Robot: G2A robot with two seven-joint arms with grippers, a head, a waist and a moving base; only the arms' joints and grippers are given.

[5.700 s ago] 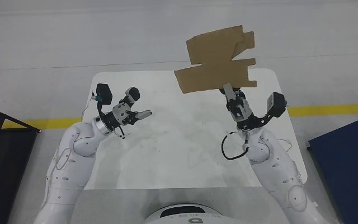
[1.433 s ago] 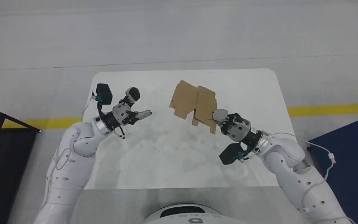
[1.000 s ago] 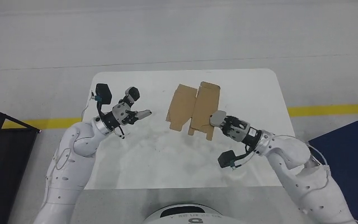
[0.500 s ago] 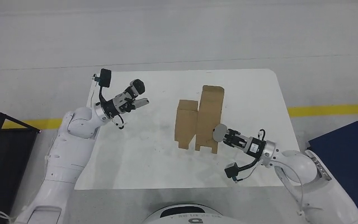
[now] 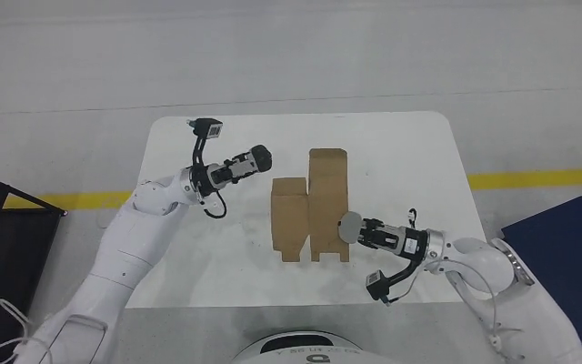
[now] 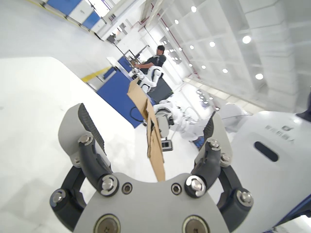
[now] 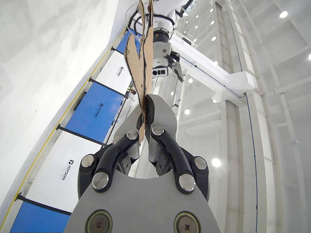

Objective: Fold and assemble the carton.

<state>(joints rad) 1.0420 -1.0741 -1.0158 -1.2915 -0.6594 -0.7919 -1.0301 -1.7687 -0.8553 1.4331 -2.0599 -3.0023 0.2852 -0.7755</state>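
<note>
Right gripper point(image 5: 350, 227) first, since it sits nearest me, at about 4 o'clock on the table point(image 5: 209, 264): its jaws are pinched tight on the near right edge of the carton point(image 5: 309, 205), and that one small bite is all that carries the sheet. The carton is flattened and held at the middle of the table, broad face up toward the head camera, with a short panel toward 9 o'clock and a taller one reaching toward 12. My worry is that grip: with so little cardboard between the jaws, any push from the far side could swing the sheet around the pinch or pull it free. From the right wrist camera the layers splay apart past the jaws, so I judge they may buckle rather than open squarely. Farther out, between 10 and 11 o'clock, the left gripper point(image 5: 259, 159) hangs with its fingers spread wide, lined up on the carton's thin edge but apart from it. If it closes off-line it could knock the edge aside, crush a flap, or clamp both layers together and keep the box from opening
</note>
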